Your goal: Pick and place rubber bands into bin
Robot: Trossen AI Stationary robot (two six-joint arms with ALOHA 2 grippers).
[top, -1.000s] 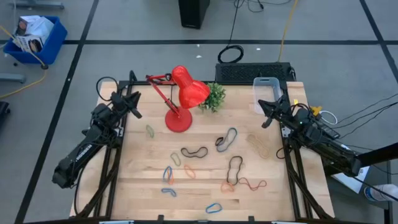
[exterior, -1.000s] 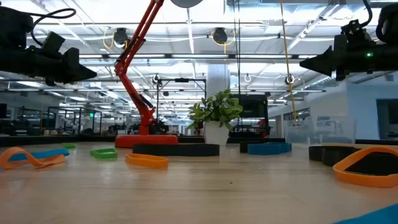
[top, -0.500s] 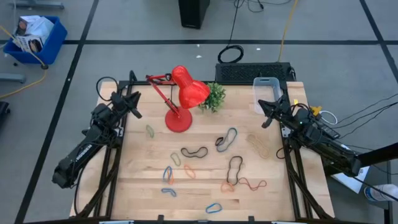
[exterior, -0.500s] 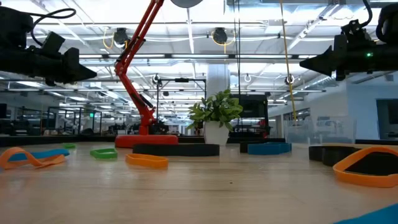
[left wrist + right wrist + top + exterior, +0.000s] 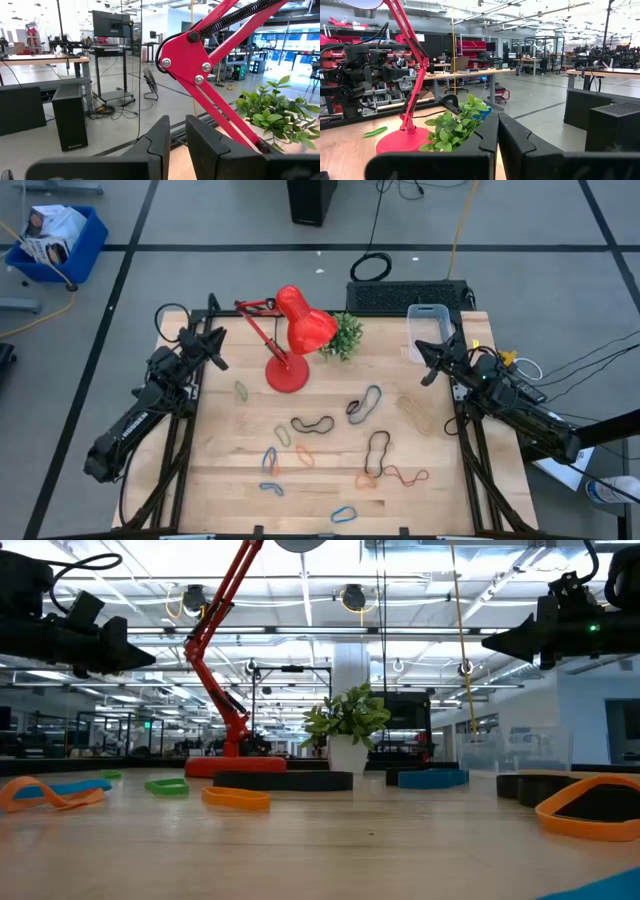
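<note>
From above we see the wooden table (image 5: 330,480), its near edge cut off. The clear bin (image 5: 428,325) at the far right corner looks empty; rubber bands (image 5: 318,424) lie scattered mid-table. Left gripper (image 5: 216,352) nearly closed, empty; right gripper (image 5: 427,365) closed, empty. Only the low view shows both raised.

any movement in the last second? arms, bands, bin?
Nothing visibly changed. The left gripper still hangs raised at the wooden table's left edge with nothing in it, the right gripper shut beside the small clear plastic bin. The thin coloured rubber bands lie scattered where they were, by the red desk lamp and small green plant.
</note>
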